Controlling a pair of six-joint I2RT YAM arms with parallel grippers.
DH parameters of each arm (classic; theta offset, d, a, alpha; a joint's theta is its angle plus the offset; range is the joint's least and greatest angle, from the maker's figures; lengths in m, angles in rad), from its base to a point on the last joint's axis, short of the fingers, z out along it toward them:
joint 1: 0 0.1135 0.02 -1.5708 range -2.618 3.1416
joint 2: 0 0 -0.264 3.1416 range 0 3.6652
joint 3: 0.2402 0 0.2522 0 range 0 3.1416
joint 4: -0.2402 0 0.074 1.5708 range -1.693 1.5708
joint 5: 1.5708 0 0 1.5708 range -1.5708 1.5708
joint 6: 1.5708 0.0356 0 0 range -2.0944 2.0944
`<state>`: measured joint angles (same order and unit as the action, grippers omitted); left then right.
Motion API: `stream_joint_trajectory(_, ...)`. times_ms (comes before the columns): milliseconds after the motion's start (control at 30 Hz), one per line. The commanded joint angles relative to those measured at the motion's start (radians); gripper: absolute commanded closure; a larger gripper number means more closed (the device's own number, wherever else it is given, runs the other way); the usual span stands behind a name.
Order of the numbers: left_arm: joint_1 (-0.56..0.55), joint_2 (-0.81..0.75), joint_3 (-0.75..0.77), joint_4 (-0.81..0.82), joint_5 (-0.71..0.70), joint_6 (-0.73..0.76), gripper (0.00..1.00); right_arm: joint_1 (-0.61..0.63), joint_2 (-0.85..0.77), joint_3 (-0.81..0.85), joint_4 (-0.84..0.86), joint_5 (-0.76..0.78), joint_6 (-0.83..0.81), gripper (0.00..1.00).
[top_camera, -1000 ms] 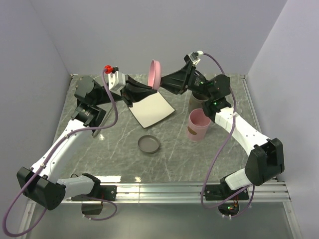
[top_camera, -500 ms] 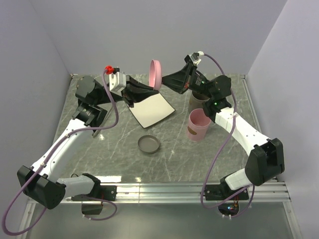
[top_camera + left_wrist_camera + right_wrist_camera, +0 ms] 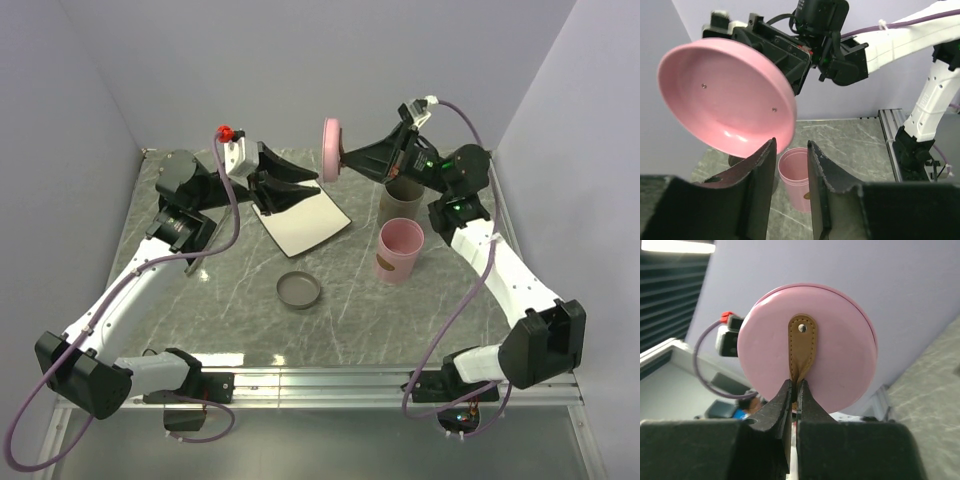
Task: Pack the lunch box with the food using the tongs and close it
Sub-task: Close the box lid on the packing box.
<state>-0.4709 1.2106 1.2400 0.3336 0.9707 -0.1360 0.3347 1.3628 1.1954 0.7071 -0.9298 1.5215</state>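
The right hand (image 3: 346,158) is shut tight on the brown tab (image 3: 802,347) of the pink lid (image 3: 331,150). It holds the lid up in the air, in the upper middle of the top view. The lid stands on its edge. Its 2 flat faces point left and right in that view, and its round rim runs up and down. The hollow inside faces the left hand (image 3: 285,180). The side with the tab faces the right hand.

The left hand is just left of the lid, over the far corner of the white plate (image 3: 310,228). Its 2 fingers (image 3: 757,175) are partly open with a gap between them, and nothing is in the gap. It does not touch the lid.

The pink pot (image 3: 400,250) stands upright on the bench (image 3: 350,320), right of the middle, with its mouth up. A grey pot (image 3: 397,208) stands just behind it. 1 grey round dish (image 3: 299,290) lies flat near the middle, below the plate.
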Motion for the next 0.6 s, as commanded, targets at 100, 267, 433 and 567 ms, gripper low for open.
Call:
stream_joint_trajectory(100,0.023,-0.028,0.045,-0.079,-0.131,-0.108,0.43,-0.072,-0.094,0.156,-0.493,-0.009,-0.518,1.0)
stream_joint_trajectory(267,0.058,0.003,0.183,-0.397,-0.22,-0.062,0.21,-0.146,-0.169,0.26,-0.956,0.149,-1.016,1.0)
stream_joint_trajectory(433,0.084,0.03,0.255,-0.638,-0.305,-0.025,0.13,-0.178,-0.228,0.309,-1.199,0.301,-1.317,1.0)
stream_joint_trajectory(567,0.086,0.043,0.259,-0.728,-0.404,-0.002,0.12,-0.18,-0.179,0.383,-1.456,0.408,-1.527,1.0)
